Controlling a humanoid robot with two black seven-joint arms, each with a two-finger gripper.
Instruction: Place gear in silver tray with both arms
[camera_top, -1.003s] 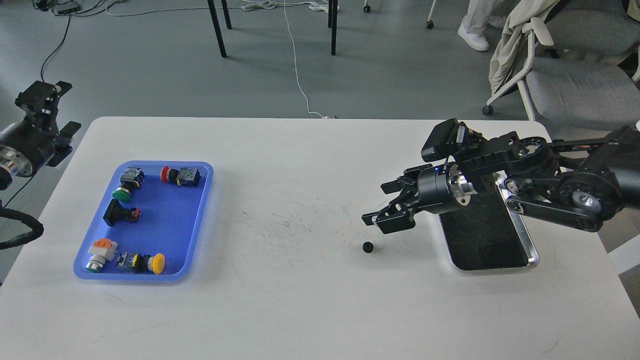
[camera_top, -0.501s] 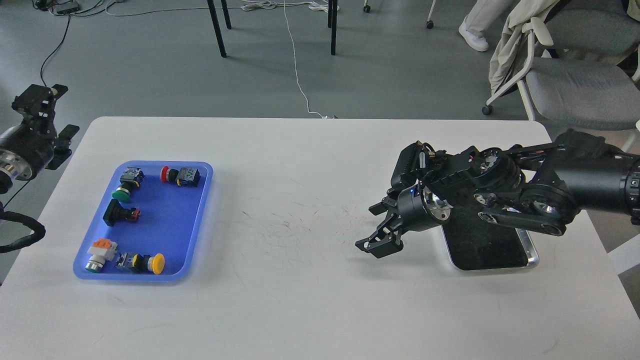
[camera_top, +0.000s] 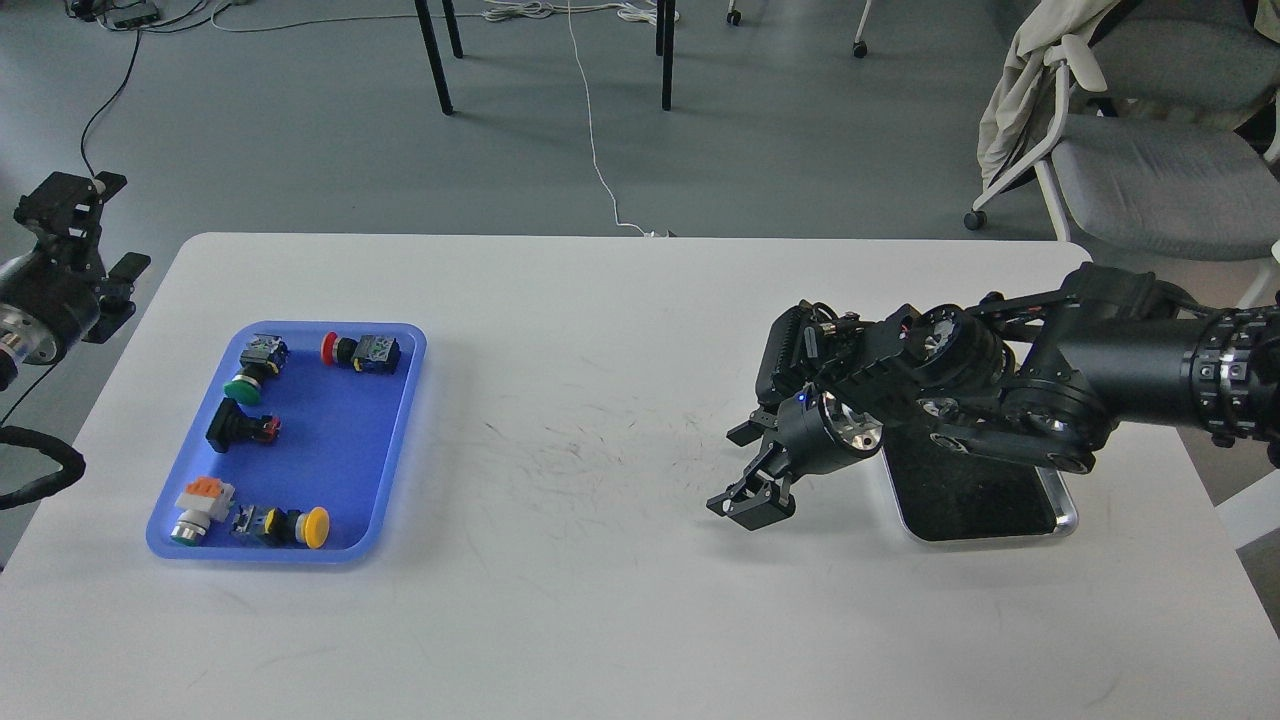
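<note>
My right gripper (camera_top: 724, 471) hangs low over the table just left of the silver tray (camera_top: 1066, 512), its fingers spread and pointing left and down. Its lower finger (camera_top: 750, 503) covers the spot where the small black gear lay, so the gear is hidden. The tray's dark bottom is partly covered by my right arm (camera_top: 1000, 385). My left gripper (camera_top: 62, 205) is raised off the table's left edge, far from the tray; its fingers are spread wide open.
A blue plastic tray (camera_top: 390, 440) with several push-button switches lies at the table's left. Scuff marks cover the table's middle (camera_top: 580, 440). An office chair (camera_top: 1150, 160) and table legs stand on the floor behind.
My right gripper has moved down and left from above the tray's edge onto the gear's spot, hiding the gear. My left arm has drawn slightly back to the left.
</note>
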